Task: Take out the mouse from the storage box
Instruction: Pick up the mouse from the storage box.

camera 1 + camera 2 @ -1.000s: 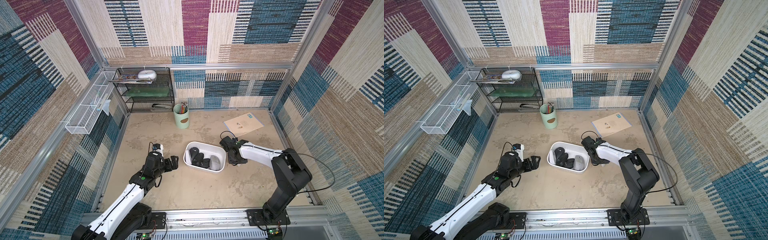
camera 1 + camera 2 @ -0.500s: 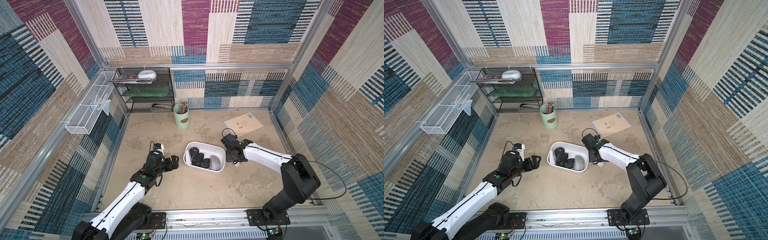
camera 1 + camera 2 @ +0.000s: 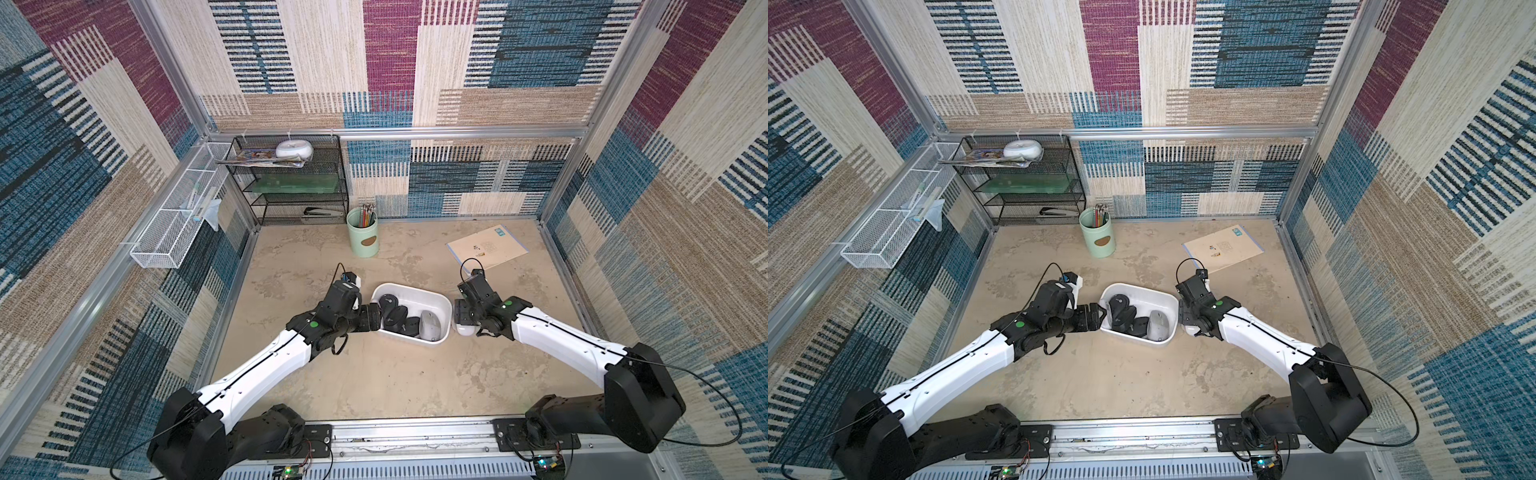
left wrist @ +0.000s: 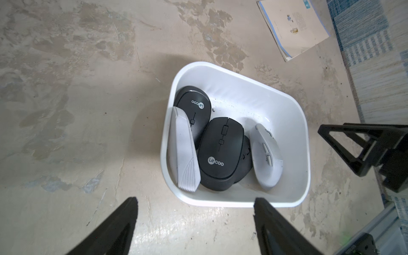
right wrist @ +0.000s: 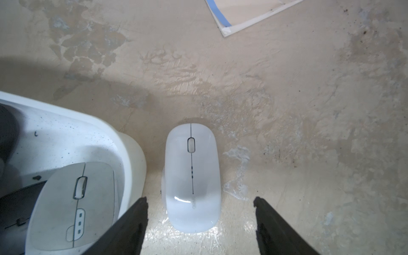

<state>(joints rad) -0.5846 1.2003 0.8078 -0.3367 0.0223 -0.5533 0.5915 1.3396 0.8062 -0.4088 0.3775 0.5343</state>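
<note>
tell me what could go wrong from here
The white mouse lies close beside the storage box, below the fingers of the open right gripper; a crooked retreat could knock it.
The open left gripper is by the box rim; reaching in could shove the box.
The mice inside overlap, so one may drag another.

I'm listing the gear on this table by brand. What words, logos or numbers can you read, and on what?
"Lecoo": on the black mouse in the box.
"Lecoo": on the second black mouse in the box, seen upside down in the left wrist view.
White mouse on the table beside the box: a small mark near its rear, too blurred to read.
Booklet: its print is too small to read.
</note>
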